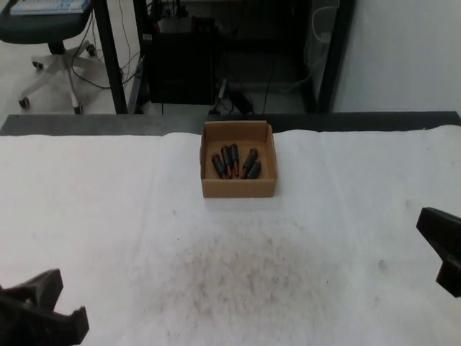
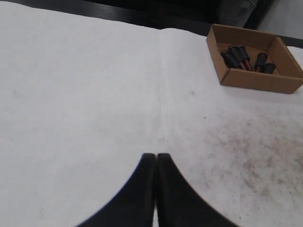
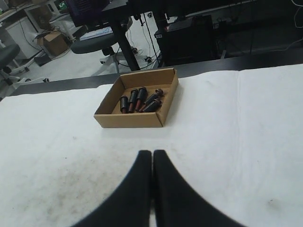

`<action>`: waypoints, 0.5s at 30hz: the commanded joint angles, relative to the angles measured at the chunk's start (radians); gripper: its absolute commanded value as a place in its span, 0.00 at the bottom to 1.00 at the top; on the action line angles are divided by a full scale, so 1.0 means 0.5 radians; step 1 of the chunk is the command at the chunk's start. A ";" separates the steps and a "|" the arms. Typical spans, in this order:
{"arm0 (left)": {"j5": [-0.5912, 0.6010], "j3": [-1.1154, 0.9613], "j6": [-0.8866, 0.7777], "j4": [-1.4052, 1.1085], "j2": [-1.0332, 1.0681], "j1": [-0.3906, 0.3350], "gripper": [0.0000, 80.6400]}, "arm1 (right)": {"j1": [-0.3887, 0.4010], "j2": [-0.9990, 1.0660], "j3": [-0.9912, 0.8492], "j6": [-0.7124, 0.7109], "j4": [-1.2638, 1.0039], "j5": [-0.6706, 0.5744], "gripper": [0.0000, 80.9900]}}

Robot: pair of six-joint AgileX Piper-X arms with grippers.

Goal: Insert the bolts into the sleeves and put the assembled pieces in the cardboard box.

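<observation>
White cloth (image 3: 246,123); cardboard box (image 3: 130,120) well beyond right hand (image 3: 152,155)

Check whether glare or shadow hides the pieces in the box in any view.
High view: even light on the cloth, no glare; the pieces show dark but distinct in the box. Left wrist view: cloth very bright, pieces readable. Right wrist view: shade inside the box, nothing hidden; the right claw is a black silhouette.

the left gripper (image 2: 155,158) and right gripper (image 3: 152,155) are plain black, each with two straight-edged, angular fingers (image 3: 135,194), thin at the tips.
</observation>
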 commanded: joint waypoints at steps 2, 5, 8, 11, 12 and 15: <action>-0.026 0.101 -0.017 -0.012 -0.030 0.000 0.00 | -0.007 -0.016 0.066 -0.018 -0.051 0.016 0.01; -0.026 0.184 -0.017 -0.056 -0.129 0.000 0.00 | -0.007 -0.016 0.196 -0.018 -0.198 0.016 0.01; -0.026 0.281 -0.017 -0.072 -0.286 0.000 0.00 | -0.007 -0.016 0.345 -0.018 -0.501 0.016 0.01; -0.026 0.384 -0.017 -0.072 -0.484 0.000 0.00 | -0.007 -0.016 0.506 -0.018 -0.840 0.016 0.01; -0.026 0.430 -0.017 -0.072 -0.547 0.000 0.00 | -0.007 -0.016 0.579 -0.018 -0.952 0.016 0.01; -0.026 0.472 -0.017 -0.077 -0.603 0.000 0.00 | -0.007 -0.016 0.585 -0.018 -1.022 0.013 0.01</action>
